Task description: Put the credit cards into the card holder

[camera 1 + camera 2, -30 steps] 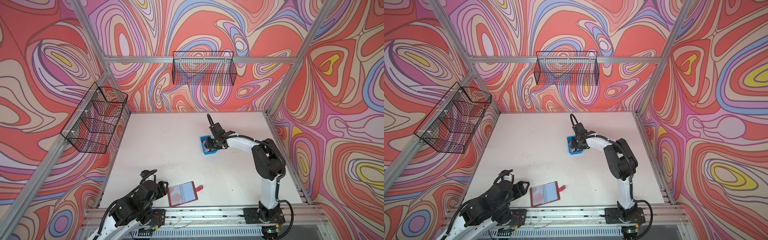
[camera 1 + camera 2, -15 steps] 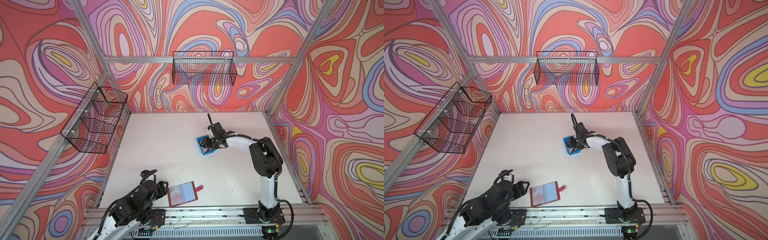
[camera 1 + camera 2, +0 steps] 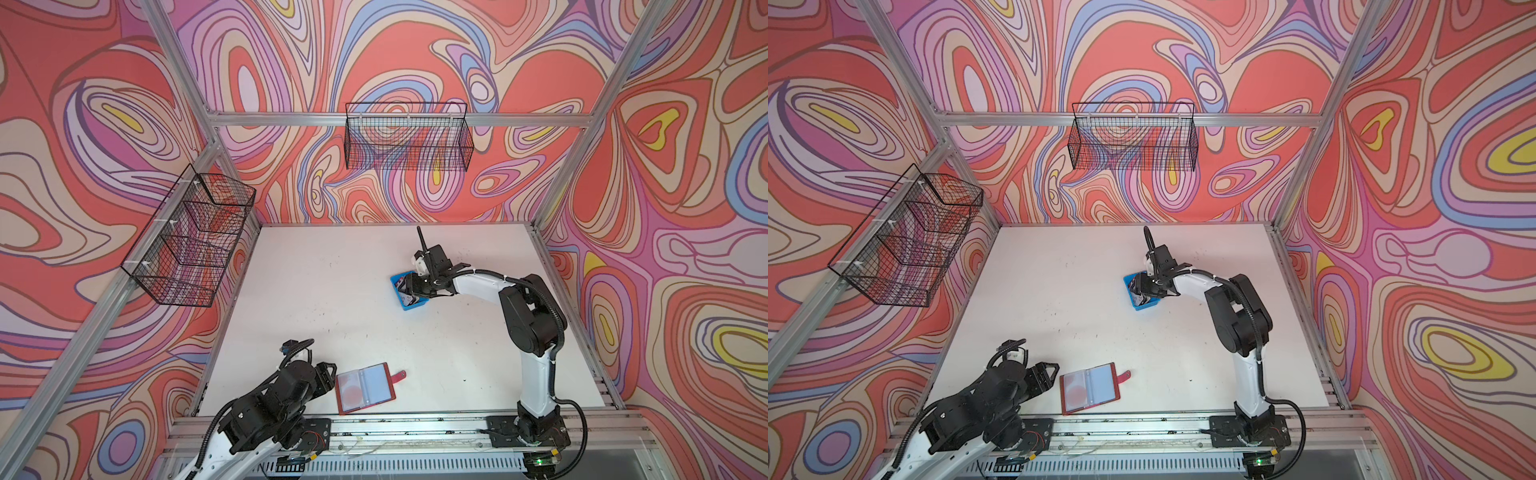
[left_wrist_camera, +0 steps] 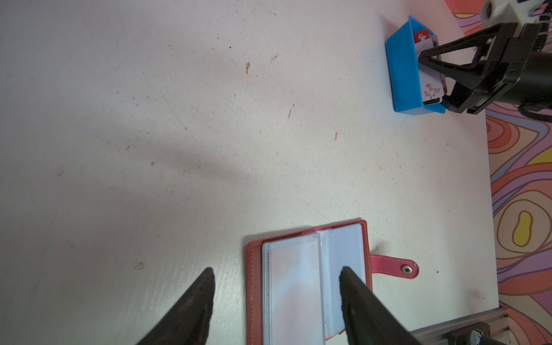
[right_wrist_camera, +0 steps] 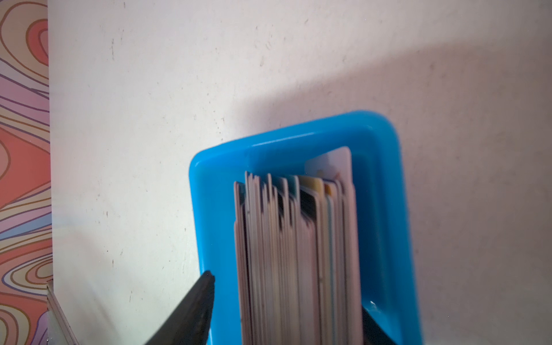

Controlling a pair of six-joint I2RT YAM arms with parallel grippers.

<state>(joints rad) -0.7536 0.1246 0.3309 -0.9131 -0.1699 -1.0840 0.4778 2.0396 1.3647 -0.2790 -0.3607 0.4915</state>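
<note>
The credit cards (image 5: 298, 239) stand on edge as a stack in a small blue tray (image 5: 298, 134) right of the table's middle, seen in both top views (image 3: 405, 291) (image 3: 1136, 291). My right gripper (image 5: 288, 292) is open and straddles the stack, with a gap between one finger (image 5: 206, 286) and the cards. The red card holder (image 3: 365, 388) (image 3: 1090, 388) lies open near the front edge, clear sleeves up and snap strap (image 4: 394, 267) to its right. My left gripper (image 4: 277, 273) hovers open just over its left side, holding nothing.
Black wire baskets hang on the back wall (image 3: 407, 141) and the left wall (image 3: 191, 241). An aluminium rail (image 3: 415, 432) carrying both arm bases runs along the front edge. The white table (image 3: 332, 299) between tray and holder is bare.
My right gripper has edged a little to the left over the blue tray, and the tray sits slightly further left. The left arm and the card holder have not moved.
</note>
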